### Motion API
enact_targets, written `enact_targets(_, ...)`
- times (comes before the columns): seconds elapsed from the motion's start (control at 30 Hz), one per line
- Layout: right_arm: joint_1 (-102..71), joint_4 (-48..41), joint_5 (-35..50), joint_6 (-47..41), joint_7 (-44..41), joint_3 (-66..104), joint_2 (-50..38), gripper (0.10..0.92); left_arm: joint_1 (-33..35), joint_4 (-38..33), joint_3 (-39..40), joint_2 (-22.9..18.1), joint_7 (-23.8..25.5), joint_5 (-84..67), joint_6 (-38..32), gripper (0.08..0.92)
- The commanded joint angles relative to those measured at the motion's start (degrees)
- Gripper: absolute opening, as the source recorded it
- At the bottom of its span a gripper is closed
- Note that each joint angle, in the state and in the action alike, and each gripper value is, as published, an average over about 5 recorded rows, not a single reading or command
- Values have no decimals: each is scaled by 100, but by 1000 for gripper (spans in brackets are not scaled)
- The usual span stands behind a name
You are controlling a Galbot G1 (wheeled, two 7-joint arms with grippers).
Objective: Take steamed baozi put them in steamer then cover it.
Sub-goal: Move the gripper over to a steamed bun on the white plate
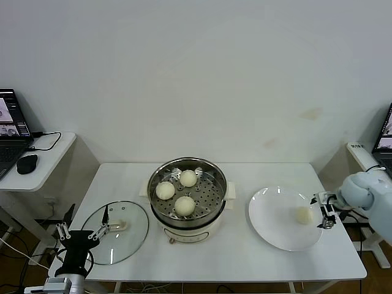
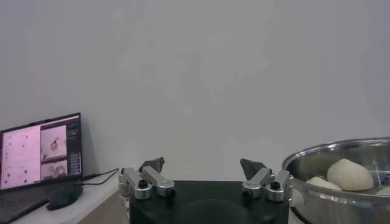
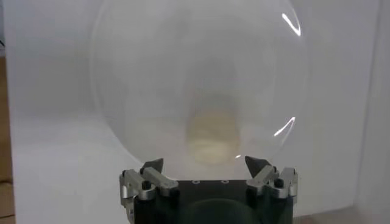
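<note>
The steel steamer (image 1: 187, 177) stands mid-table on its cream base, with three baozi (image 1: 184, 204) on the perforated tray. In the left wrist view its rim (image 2: 341, 159) and a baozi (image 2: 349, 175) show. One more baozi (image 1: 303, 215) lies on the white plate (image 1: 272, 226) to the right. My right gripper (image 1: 325, 211) is open, hovering at the plate's right edge just beside that baozi, which lies straight ahead in the right wrist view (image 3: 212, 135). The glass lid (image 1: 116, 236) lies flat at the table's front left. My left gripper (image 1: 82, 233) is open and empty over the lid's left edge.
A side desk at far left holds a laptop (image 1: 11, 131) and a black mouse (image 1: 27, 163). Another laptop (image 1: 384, 138) stands at far right. The table's front edge runs just below the lid and plate.
</note>
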Motion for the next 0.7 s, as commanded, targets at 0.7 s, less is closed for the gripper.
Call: enact_targets(0.7,-18,-761,-229,-4,-75,162,626,667,49,13,-9,-61,-2,31,-18,823)
